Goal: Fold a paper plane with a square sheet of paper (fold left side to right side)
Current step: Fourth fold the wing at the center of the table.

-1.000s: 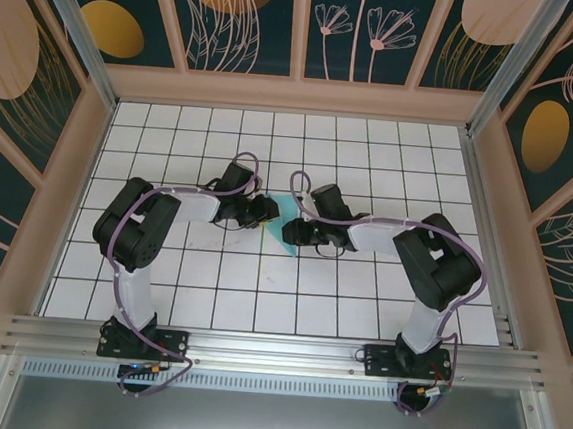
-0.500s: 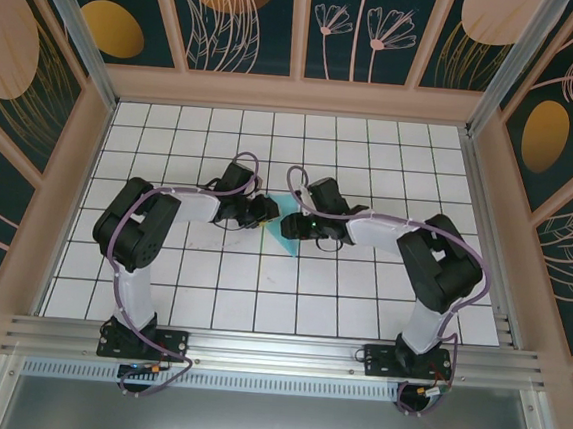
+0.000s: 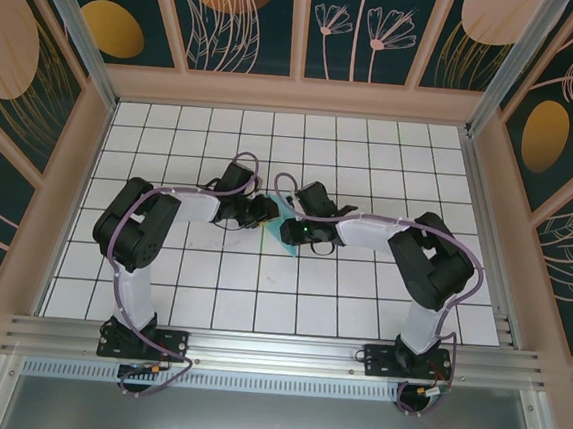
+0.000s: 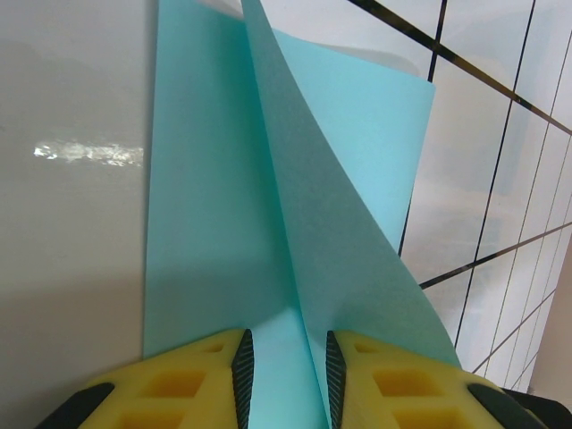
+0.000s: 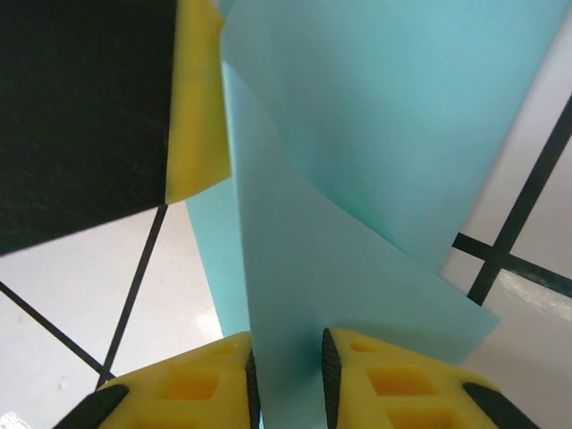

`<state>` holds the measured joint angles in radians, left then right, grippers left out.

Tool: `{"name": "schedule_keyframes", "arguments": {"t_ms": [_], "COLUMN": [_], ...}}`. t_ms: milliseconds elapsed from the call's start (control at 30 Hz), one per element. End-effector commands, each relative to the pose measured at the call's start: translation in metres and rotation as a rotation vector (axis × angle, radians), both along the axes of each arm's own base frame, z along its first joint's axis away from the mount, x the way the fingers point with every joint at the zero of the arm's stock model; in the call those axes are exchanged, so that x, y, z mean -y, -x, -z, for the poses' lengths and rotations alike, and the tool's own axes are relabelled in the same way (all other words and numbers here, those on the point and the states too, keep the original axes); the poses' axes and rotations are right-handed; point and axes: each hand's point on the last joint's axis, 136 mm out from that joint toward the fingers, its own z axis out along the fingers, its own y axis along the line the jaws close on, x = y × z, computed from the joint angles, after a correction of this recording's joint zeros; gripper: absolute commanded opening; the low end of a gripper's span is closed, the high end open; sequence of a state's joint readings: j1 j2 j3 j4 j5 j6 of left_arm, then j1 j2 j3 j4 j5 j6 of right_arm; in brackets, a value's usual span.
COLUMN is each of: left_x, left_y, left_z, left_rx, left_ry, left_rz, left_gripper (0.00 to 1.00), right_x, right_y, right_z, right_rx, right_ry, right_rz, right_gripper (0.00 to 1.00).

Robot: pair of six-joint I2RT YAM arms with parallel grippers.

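Top external view, itemised. White grid-tiled table (image 3: 372, 152): filled the middle of the frame. Square sheet of paper (image 3: 282, 217): turquoise, partly folded, at frame centre, lying where the two arms' tips met.

Left gripper (image 4: 288, 375): bottom centre of the left wrist view, jaws drawn to a slim gap and not pinching the sheet where a raised flap ran down between the yellow pads (image 4: 201, 380).

Right gripper (image 5: 288, 375): bottom centre of the right wrist view, jaws equally narrow, not yet clamped on a curling upright layer of the sheet.
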<state>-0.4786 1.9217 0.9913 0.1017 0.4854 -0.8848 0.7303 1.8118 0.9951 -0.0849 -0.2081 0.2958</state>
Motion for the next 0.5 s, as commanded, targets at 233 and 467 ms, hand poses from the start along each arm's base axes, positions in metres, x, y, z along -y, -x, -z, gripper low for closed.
{"name": "schedule_keyframes", "arguments": {"t_ms": [233,467], "left_x": [-0.003,-0.003], "left_y": [0.001,0.001], "left_z": [0.0,-0.001], "left_rx": [0.02,0.022], "left_ry": [-0.025,-0.02], "left_rz": [0.001,0.002], "left_gripper": [0.36,0.36], "right_x": [-0.002,0.001], "right_y": [0.007,0.012], "right_z": [-0.014,-0.011], "right_rx": [-0.062,-0.082], "right_ry": [-0.171,-0.188], "right_rz": [-0.011,-0.015], "right_gripper": [0.09,0.08]}}
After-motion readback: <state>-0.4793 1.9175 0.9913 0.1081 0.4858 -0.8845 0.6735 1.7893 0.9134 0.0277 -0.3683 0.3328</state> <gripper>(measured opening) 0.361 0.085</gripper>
